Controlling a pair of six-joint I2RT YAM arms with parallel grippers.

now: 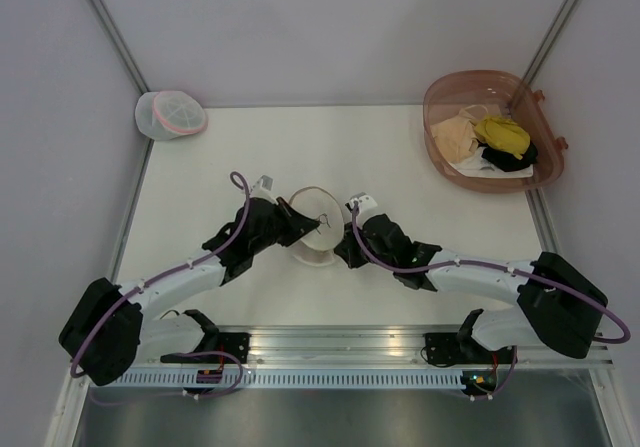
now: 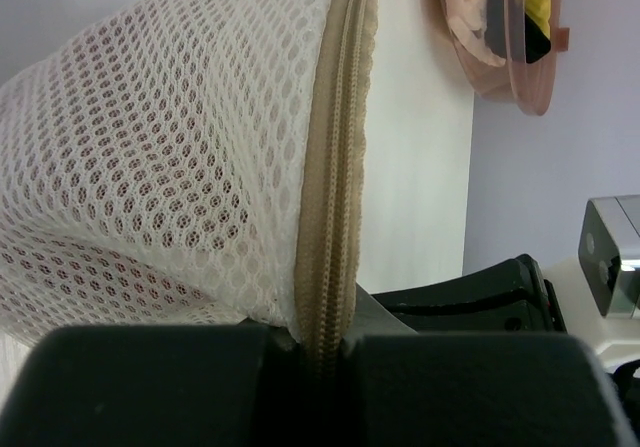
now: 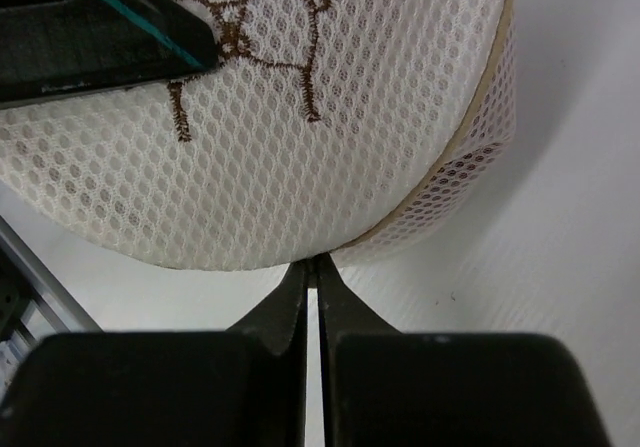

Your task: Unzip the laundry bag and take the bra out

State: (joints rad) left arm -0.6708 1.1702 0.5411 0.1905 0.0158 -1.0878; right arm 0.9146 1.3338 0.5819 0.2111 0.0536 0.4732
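Observation:
The cream-beige mesh laundry bag (image 1: 318, 229) stands on edge at the table's middle, held between both grippers. My left gripper (image 1: 298, 217) is shut on its tan zipper band (image 2: 335, 167), which runs closed up from between the jaws (image 2: 320, 342); the mesh (image 2: 150, 167) bulges to the left. My right gripper (image 1: 346, 239) is shut, its fingertips pinched together at the bag's rim (image 3: 312, 263) below the face with the dark bra outline (image 3: 260, 37). The left gripper's finger (image 3: 100, 37) crosses that face. The red bra is hidden.
A whiter round bag with a pink band (image 1: 170, 115) lies at the back left corner. A pink tub (image 1: 432, 127) at the back right holds a yellow garment (image 1: 503, 135) and a beige one (image 1: 455, 135). Walls stand on three sides.

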